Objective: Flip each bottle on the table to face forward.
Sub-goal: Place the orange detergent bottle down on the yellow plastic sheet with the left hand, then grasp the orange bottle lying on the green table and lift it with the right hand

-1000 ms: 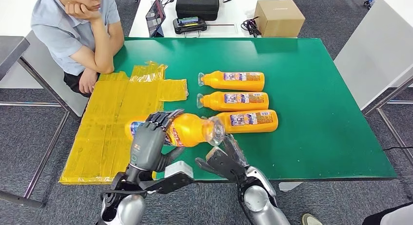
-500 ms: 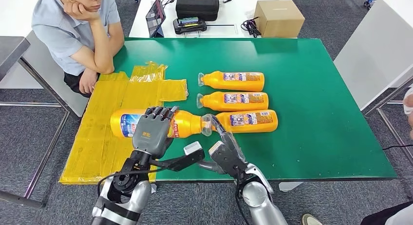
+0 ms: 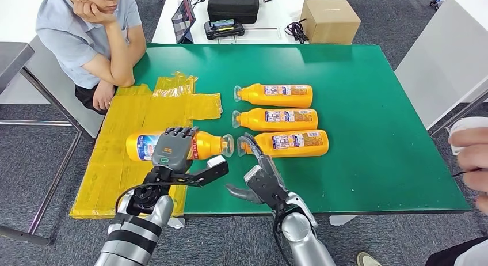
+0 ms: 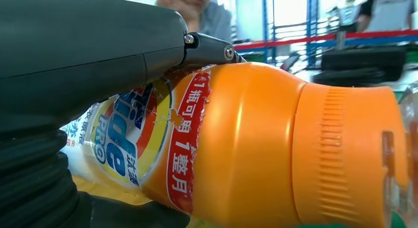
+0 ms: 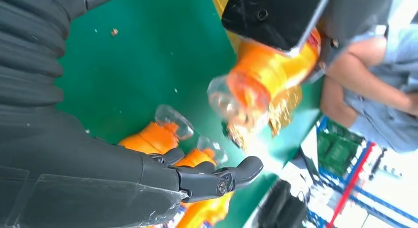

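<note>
Left robot hand grips bottle sideways in the air

Above green worktop (image 3: 374, 105), near edge: left robot hand (image 3: 171, 152) wraps a bottle (image 3: 210, 145) held sideways in the air, cap toward 3 o'clock, partly over yellow sheet (image 3: 124, 156). Wrist view: fingers (image 4: 209, 45) over the label. Right robot hand (image 3: 260, 177) holds nothing, fingers apart, just at 6 o'clock of the nearest row bottle (image 3: 290, 143). Two more bottles (image 3: 275, 120) (image 3: 274, 95) lie at 12 o'clock of it, caps toward 9. Person (image 3: 92, 30) sits at 10 o'clock.

Bright, even overhead light leaves soft, short shadows on the tabletop (image 3: 374, 133). The right wrist view is motion-blurred. The left wrist view's background is washed out.
</note>
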